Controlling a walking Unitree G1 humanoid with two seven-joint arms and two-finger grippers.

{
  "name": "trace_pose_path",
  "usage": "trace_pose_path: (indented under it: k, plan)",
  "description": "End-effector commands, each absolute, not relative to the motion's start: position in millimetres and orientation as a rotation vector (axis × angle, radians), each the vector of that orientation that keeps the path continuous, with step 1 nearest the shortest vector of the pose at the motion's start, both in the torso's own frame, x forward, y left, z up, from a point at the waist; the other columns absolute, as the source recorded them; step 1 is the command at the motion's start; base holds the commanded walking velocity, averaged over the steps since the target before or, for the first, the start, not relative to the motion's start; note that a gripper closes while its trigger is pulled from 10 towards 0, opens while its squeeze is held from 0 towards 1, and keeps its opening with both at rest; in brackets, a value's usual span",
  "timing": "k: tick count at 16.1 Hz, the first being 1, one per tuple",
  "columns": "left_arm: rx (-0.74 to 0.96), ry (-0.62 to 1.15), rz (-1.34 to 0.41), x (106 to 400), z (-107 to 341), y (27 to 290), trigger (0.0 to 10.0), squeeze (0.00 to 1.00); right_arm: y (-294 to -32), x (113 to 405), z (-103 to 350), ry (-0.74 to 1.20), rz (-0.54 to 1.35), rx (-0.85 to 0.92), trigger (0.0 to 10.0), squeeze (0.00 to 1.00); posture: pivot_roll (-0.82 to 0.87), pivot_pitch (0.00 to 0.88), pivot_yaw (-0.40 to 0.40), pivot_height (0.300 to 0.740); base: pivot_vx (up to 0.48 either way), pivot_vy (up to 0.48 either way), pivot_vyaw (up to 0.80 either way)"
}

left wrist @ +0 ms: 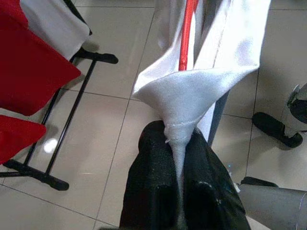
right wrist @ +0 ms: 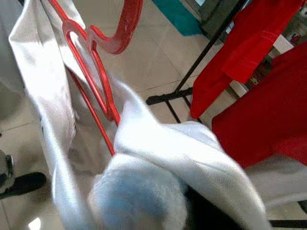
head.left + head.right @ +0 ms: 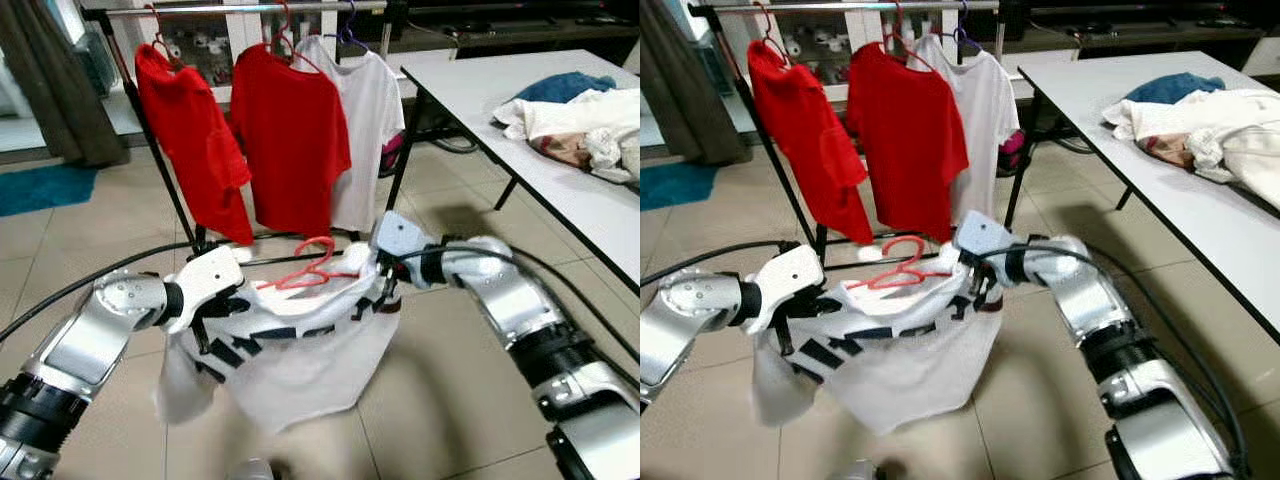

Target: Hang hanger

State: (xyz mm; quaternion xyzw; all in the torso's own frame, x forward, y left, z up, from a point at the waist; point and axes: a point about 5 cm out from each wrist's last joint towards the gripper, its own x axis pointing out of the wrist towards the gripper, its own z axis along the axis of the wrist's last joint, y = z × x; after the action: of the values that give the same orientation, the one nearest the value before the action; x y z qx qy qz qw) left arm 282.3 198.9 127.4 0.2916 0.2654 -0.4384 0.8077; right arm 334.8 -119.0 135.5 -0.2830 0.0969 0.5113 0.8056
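Presently: one white T-shirt with black lettering (image 3: 290, 350), threaded on a red plastic hanger (image 3: 310, 268), held slung between both arms just in front of the black metal clothes rack (image 3: 165, 165). Left gripper (image 1: 175, 158) clenched on a pinched fold of the shirt's shoulder. Right gripper (image 3: 372, 290) at the opposite shoulder; closed on the fabric, holding it. Rack already carries two red T-shirts (image 3: 290, 140) and one white T-shirt (image 3: 370, 110). Risk: hanger sits loose and tilted inside the collar, so lifting by cloth alone may let the hook swing aside or slip out.
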Motion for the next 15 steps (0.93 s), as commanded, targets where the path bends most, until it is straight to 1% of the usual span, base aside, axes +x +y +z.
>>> trace_pose_path:
  k: [1, 8, 9, 10, 15]
  plan:
    - [0.649, 0.545, -0.919, 287.3, 135.3, 199.8, 0.0, 0.00, -121.0, 334.6, 139.7, 0.198, 1.093, -0.618, 10.0, 1.00, 0.05, 0.000, 0.033, 0.740, 0.000, 0.000, 0.00]
    - [0.635, 0.556, -0.926, 285.5, 134.3, 198.5, 0.0, 0.00, -133.0, 344.2, 141.3, 0.251, 0.955, -0.710, 10.0, 1.00, 0.06, 0.000, 0.023, 0.740, 0.000, 0.000, 0.00]
    - [0.635, 0.556, -0.926, 285.5, 134.2, 198.5, 0.0, 0.00, -132.5, 344.2, 141.8, 0.249, 0.959, -0.713, 10.0, 1.00, 0.06, 0.000, 0.022, 0.740, 0.000, 0.000, 0.00]
    - [0.631, 0.559, -0.927, 285.2, 134.1, 198.3, 0.0, 0.00, -132.6, 343.3, 141.1, 0.263, 0.968, -0.768, 10.0, 1.00, 0.06, 0.000, 0.021, 0.740, 0.000, 0.000, 0.00]
    - [0.640, 0.574, -0.926, 285.2, 134.5, 200.1, 0.0, 0.00, -135.0, 335.9, 139.2, 0.312, 1.041, -0.874, 10.0, 1.00, 0.05, 0.000, 0.020, 0.740, 0.000, 0.000, 0.00]
